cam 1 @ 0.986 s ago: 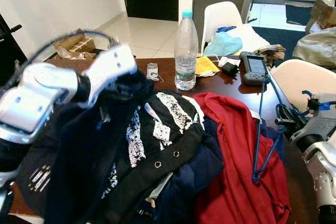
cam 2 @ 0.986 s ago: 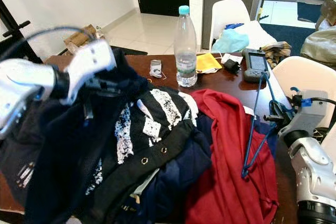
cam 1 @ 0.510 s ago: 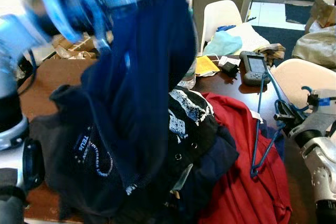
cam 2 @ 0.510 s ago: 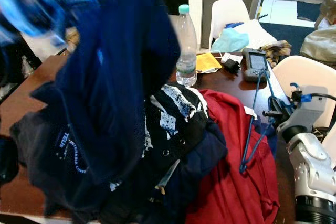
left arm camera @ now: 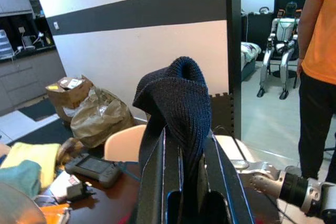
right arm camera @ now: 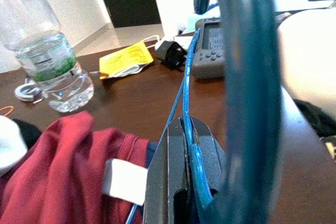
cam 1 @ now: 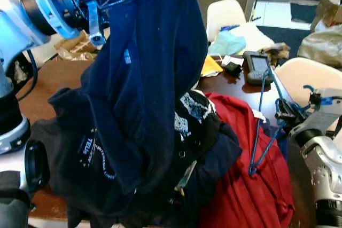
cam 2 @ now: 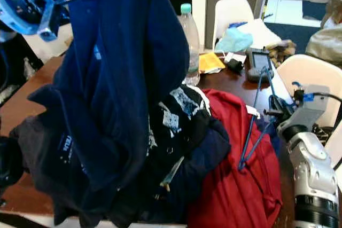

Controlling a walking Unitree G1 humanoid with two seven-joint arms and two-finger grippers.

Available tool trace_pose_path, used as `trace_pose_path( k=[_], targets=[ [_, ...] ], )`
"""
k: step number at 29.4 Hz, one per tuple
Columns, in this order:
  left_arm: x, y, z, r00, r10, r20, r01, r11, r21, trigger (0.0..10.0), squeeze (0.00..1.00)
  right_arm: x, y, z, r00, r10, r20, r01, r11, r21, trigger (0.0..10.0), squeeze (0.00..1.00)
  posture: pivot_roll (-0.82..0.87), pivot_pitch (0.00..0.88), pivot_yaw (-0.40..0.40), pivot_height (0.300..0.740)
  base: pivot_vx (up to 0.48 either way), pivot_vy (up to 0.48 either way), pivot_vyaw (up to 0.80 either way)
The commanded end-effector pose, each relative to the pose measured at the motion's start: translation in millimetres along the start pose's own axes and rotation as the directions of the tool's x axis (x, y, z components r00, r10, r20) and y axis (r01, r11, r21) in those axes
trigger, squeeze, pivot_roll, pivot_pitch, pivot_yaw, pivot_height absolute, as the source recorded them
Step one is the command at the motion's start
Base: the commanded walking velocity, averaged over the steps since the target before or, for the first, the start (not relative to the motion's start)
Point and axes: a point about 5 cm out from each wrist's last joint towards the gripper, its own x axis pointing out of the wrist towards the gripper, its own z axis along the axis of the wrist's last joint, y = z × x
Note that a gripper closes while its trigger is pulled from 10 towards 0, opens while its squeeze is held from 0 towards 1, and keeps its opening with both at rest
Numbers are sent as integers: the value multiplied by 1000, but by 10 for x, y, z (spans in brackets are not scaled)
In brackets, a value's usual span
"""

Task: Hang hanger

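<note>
Evidently early — the left hand (left arm camera: 184, 182) grips a raised dark navy knitted garment (cam 1: 144, 78). The right hand (right arm camera: 184, 182) pinches the thin blue wire hanger (cam 1: 263, 121); threading and hanging remain.

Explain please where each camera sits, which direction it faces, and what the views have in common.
Left eye view, right eye view: on the head, looking down at the table; both arms show.
Left wrist view: along the left gripper, shut on the navy garment.
Right wrist view: along the right gripper, shut on the blue hanger.
Shared: the red garment and the handheld device.
</note>
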Motion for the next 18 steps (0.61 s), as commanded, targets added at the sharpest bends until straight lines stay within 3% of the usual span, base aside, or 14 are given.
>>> trace_pose_path(
  k=[1,9,18],
  targets=[
    [-2,-53,22,999,-22,26,22,1000,1,10000,0,17,47,-18,1000,13,14,-14,999,30,10000,0,83,15,75,740,-398,0,0],
    [72,-93,-18,996,-38,75,40,999,-22,10000,0,32,91,4,999,30,36,-32,998,56,10000,0,86,13,75,740,-384,0,0],
    [171,-193,-34,993,-56,108,59,998,-19,10000,0,24,177,159,985,86,150,-111,979,173,10000,0,87,11,76,740,-382,0,0]
  ],
)
